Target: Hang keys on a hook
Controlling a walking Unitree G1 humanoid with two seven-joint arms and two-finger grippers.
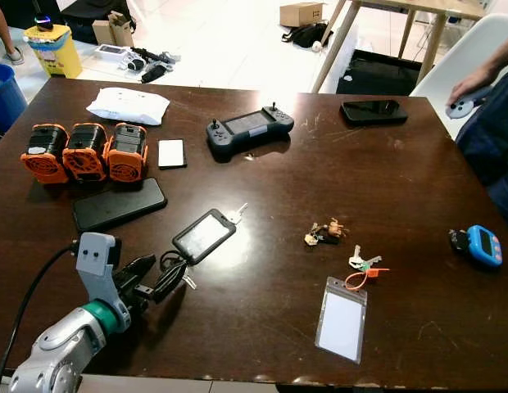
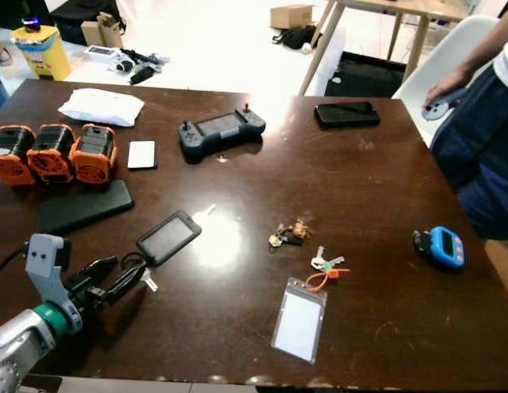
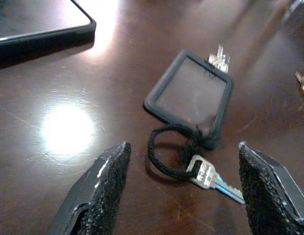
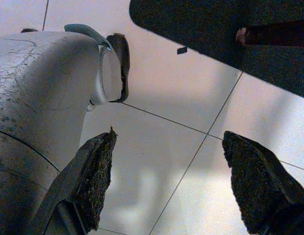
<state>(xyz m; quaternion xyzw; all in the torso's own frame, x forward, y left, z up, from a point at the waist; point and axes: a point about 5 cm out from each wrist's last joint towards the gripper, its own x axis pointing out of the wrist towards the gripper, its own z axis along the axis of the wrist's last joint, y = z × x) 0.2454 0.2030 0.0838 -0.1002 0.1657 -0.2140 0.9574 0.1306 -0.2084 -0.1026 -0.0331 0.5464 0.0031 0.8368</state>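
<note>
with the keys [image 3: 203,172] lying ungrasped on the tabletop [image 1: 278,188] beside their black card holder [image 1: 204,236], the left claw [image 3: 184,188] gapes wide around them; pickup and hanging remain.

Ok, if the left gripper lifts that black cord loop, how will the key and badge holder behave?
The cord loop looks soft, so it will likely sag. The key and badge holder would probably dangle and swing. Both seem light; the open left gripper should manage.

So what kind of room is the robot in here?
Probably a home or workshop room used for robot testing: a dark wooden table strewn with orange battery packs, a handheld controller and phones, on a white tiled floor with boxes.
</note>
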